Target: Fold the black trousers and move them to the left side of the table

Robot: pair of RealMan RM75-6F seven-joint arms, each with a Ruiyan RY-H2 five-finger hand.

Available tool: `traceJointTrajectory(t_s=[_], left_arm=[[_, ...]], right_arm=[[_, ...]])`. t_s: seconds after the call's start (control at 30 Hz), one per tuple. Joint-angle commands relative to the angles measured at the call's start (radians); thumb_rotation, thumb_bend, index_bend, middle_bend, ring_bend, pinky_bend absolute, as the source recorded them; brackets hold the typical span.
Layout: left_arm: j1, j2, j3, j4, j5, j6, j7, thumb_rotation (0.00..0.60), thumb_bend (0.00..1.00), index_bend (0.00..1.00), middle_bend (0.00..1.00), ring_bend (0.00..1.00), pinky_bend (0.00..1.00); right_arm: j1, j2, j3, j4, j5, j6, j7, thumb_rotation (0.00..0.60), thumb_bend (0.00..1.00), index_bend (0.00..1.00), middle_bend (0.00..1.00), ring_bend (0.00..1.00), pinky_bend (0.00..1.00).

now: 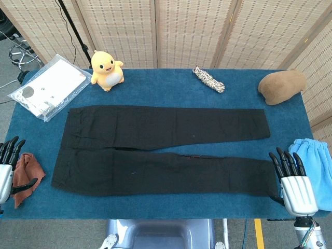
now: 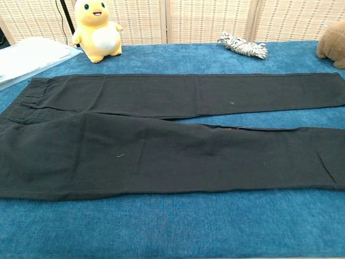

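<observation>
1. The black cotton trousers [image 1: 161, 150] lie flat and unfolded across the middle of the blue felt-covered table [image 1: 171, 83], both legs stretched out side by side – the waistband points toward the left hand, the cuffs toward the right hand.
2. The right hand [image 1: 291, 181], black-fingered with a silver back, hovers above the near right edge of the table with its fingers straight and slightly spread; it holds nothing, and its fingertips sit just beside the cuff of the nearer leg.
3. The left hand [image 1: 7, 168] shows only partly at the near left edge of the head view; its fingers are extended and apart, and it grips nothing.
4. A crumpled rust-brown cloth [image 1: 23, 174] lies just beside the left hand, between it and the waistband of the trousers – whether the thumb touches it cannot be told.
5. A light-blue towelling cloth [image 1: 315, 161] lies just beyond the right hand, at the table's right edge.
6. Farther from the left hand, past the waistband, sits a yellow plush duck toy [image 1: 106, 69], and beside it a clear plastic bag with white contents [image 1: 47, 85].
7. Far from the right hand, along the back edge, lie a brown felt hat-shaped lump [image 1: 280, 86] and a coiled black-and-white rope [image 1: 209, 79].
8. Neither hand appears in the chest view, which shows the trousers filling the frame.
</observation>
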Motion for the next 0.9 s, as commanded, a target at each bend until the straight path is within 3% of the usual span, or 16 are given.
traceJointTrajectory(t_s=[0.03, 0.5, 0.73, 0.9], left_arm=[[0.001, 0.0, -0.001, 0.0, 0.0, 0.002, -0.001, 0.6, 0.0, 0.0, 0.0, 0.0, 0.0], [0.002, 0.007, -0.002, -0.001, 0.001, 0.001, -0.013, 0.6, 0.0, 0.0, 0.0, 0.0, 0.0], [0.003, 0.014, -0.005, -0.005, -0.007, 0.0, -0.03, 0.6, 0.0, 0.0, 0.0, 0.0, 0.0], [0.004, 0.017, -0.005, -0.006, -0.008, -0.001, -0.035, 0.6, 0.0, 0.0, 0.0, 0.0, 0.0]], right_arm=[[0.0, 0.0, -0.001, -0.001, 0.001, -0.002, -0.001, 0.6, 0.0, 0.01, 0.0, 0.0, 0.0], [0.004, 0.0, -0.015, -0.009, -0.005, -0.022, -0.003, 0.6, 0.0, 0.01, 0.0, 0.0, 0.0], [0.021, -0.003, -0.071, -0.01, -0.032, -0.107, -0.037, 0.6, 0.0, 0.01, 0.0, 0.0, 0.0], [0.041, -0.031, -0.078, 0.059, -0.086, -0.11, 0.006, 0.6, 0.0, 0.03, 0.0, 0.0, 0.0]])
